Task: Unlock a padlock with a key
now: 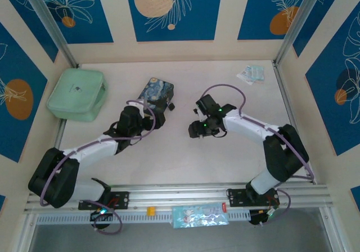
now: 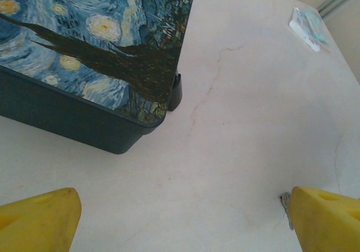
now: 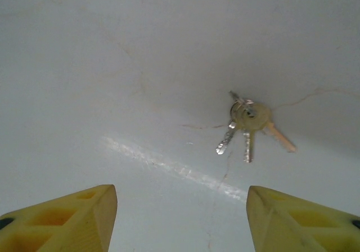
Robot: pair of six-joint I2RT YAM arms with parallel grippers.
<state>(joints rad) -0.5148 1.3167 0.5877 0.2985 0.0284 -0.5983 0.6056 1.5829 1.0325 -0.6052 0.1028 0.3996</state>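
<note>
Mint-green fabric marks the far left, a bulky, box-shaped case with a handle. To its right sits the painted blue tin (image 1: 154, 97), and tight against the tin's right-hand corner is a small dark lump (image 2: 175, 91) that I take for the padlock. Its shackle is too small to make out.

The left gripper (image 2: 183, 207) hovers just near of that corner, yellow fingers spread wide with nothing between them.

Further right, the right gripper (image 3: 181, 198) hangs low over the table (image 1: 169, 156), its fingers (image 3: 73, 218) apart and holding nothing. The bunch of keys (image 3: 247, 125) lies flat on the table just ahead of it, off toward its right-hand finger rather than centred in the gap. Two silvery blades run from the ring back toward the gripper, and a brassy one splays off to the side. The jaws would close across those blades, I think, once the hand shifts sideways to centre on them. This arm is clearly the nearer one to the keys, and the left arm is nearer to the padlock. A small pale packet (image 1: 250, 73) lies at the far right.

The tabletop is smooth, pale and hard, with faint hairline cracks, so thin keys will be awkward to lift. Blue and cream panels close in the sides.
</note>
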